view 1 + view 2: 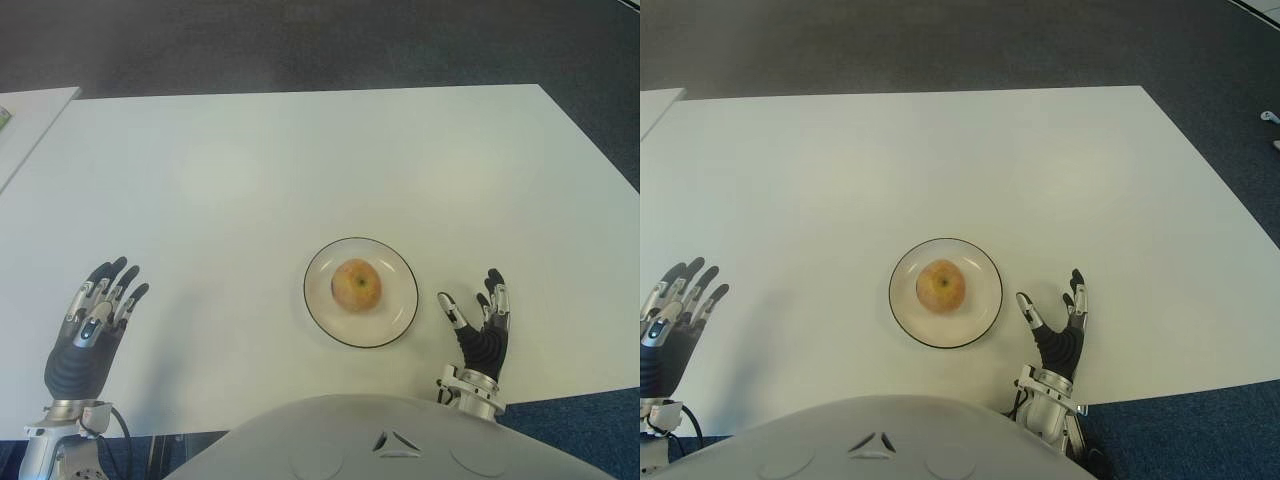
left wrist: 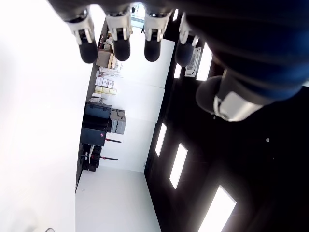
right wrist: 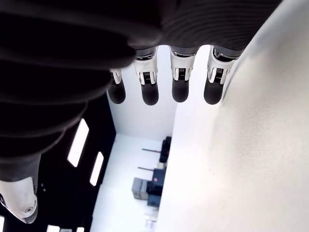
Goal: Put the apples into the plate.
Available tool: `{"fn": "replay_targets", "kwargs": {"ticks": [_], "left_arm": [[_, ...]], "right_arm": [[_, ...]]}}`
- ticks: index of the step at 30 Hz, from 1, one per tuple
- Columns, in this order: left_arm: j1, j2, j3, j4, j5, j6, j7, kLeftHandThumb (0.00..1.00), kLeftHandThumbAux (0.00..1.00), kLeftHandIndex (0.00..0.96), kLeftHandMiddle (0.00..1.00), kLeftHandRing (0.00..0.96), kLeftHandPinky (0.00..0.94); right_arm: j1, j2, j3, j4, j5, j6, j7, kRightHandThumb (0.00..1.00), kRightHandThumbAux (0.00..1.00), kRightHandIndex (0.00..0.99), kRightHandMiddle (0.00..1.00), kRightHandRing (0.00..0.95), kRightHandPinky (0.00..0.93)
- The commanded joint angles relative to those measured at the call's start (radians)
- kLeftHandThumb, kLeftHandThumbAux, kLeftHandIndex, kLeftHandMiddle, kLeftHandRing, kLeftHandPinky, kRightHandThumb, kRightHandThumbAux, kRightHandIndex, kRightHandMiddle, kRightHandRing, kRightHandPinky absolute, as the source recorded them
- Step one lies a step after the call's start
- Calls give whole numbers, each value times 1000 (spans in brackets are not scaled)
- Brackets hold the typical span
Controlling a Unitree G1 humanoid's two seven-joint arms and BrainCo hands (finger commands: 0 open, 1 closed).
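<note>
Apple [image 1: 356, 285] in plate [image 1: 325, 316]; left hand [image 1: 92, 325], right hand [image 1: 482, 335] flank it, fingers spread, empty.

apple [image 1: 356, 285]: one, lying in plate centre | plate [image 1: 398, 322]: white, dark rim, on white table [image 1: 300, 160], near edge, right of middle | right hand [image 1: 483, 328]: just right of plate, fingers spread, empty | left hand [image 1: 92, 330]: far left, fingers extended, empty

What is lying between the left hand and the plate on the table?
Nothing: in the left eye view, only bare white table separates the open left hand from the plate holding the apple.
</note>
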Motion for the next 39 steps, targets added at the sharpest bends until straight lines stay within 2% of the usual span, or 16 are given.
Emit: {"fn": "replay_targets", "kwargs": {"ticks": [1, 2, 4, 9, 14, 25, 39], "left_arm": [[-138, -192, -539, 49, 472, -16, 91, 260, 493, 72, 8, 10, 62], [-206, -243, -672, 114, 593, -10, 127, 181, 488, 46, 5, 6, 40], [-265, -277, -759, 179, 677, 6, 164, 92, 496, 18, 2, 2, 16], [-266, -280, -772, 192, 718, 6, 195, 21, 543, 2, 0, 0, 2], [-275, -285, -782, 218, 737, -24, 222, 3, 564, 0, 0, 0, 0], [-278, -224, -848, 214, 693, -101, 283, 0, 542, 0, 0, 0, 0], [-242, -199, -924, 177, 698, -46, 357, 4, 570, 0, 0, 0, 0]], "right_arm": [[16, 41, 13, -6, 14, 10, 10, 53, 563, 60, 87, 51, 28], [17, 40, 15, -7, 17, 14, 13, 50, 557, 56, 82, 47, 24], [21, 40, 20, -14, 24, 25, 22, 45, 547, 48, 76, 41, 19], [32, 38, 32, -34, 72, 56, 64, 47, 529, 29, 64, 29, 4], [41, 38, 35, -52, 94, 75, 86, 65, 515, 9, 45, 11, 0], [59, 28, 32, -87, 124, 103, 118, 90, 509, 0, 23, 0, 0], [83, 28, 27, -130, 119, 146, 126, 75, 542, 0, 35, 4, 0]]}}
